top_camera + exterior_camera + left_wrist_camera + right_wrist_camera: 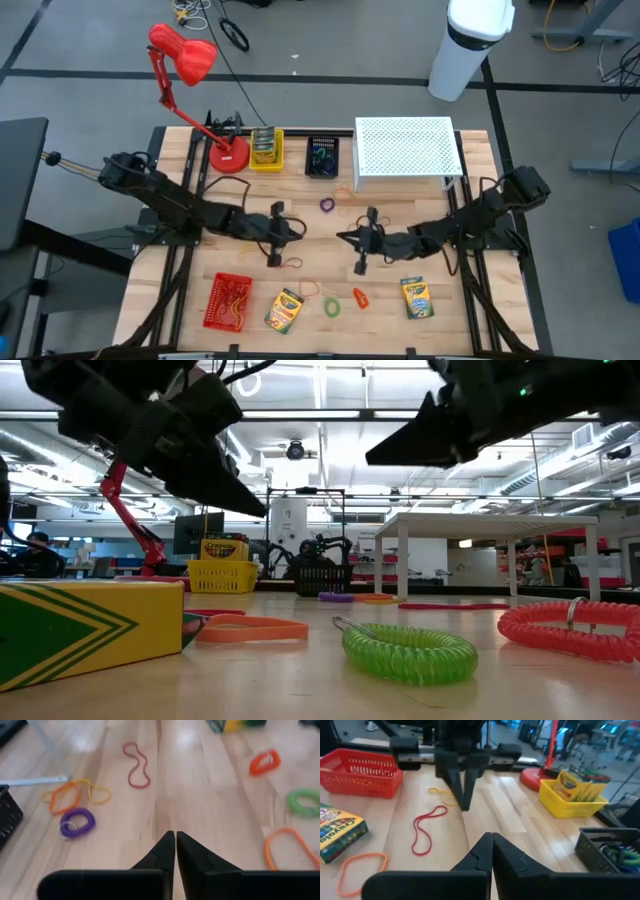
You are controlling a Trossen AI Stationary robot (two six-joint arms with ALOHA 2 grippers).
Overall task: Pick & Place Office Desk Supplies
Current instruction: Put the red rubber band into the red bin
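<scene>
Both grippers hover shut over the table's middle, tips facing each other and holding nothing: my left gripper (298, 230) (175, 840) and my right gripper (342, 238) (491, 842). On the wood below lie a red rubber band (425, 835) (290, 265), an orange rubber band (308, 288), a purple coil (327, 205), a green coil (331, 306) and an orange coil (359, 296). Two crayon boxes (284, 310) (416, 297) lie flat near the front edge. Another stands in the yellow basket (266, 148).
A red basket (228, 300) stands at the near left. A black basket (322, 157), a white perforated riser (405, 152) and the red lamp's base (228, 155) line the far edge. Orange and yellow bands (75, 795) lie by the riser's leg.
</scene>
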